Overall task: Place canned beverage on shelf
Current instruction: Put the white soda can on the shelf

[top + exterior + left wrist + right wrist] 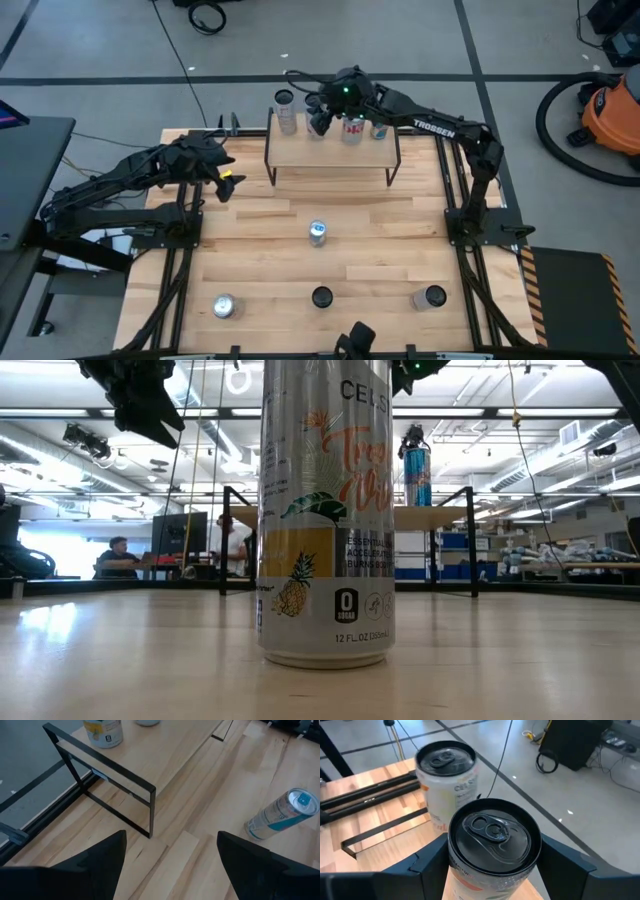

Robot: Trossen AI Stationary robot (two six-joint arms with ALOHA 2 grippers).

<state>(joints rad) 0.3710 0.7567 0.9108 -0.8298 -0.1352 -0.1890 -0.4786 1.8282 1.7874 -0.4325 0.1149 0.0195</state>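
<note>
Black-topped and silver-sided, the canned beverage (492, 845) stands upright on the shelf (330, 152), between the two dark fingers of the right pincer (320, 120), which close against its sides. Just beside it on the plank stands a pale can (446, 782), at the shelf's end nearest the left arm. Toward the shelf's other end, a red-and-white can (352, 129) and a bluish can (379, 130) also stand on the plank.

The left pincer (226, 178) hovers over the worktop (250, 270) off the pale can's end of the shelf, fingers spread wide and holding nothing.

In front of the shelf, a blue-topped can (318, 232) stands near the worktop's middle. Well beyond it from the shelf stand a silver can (223, 306), a black-topped can (321, 297) and a dark-topped can (433, 297).
</note>
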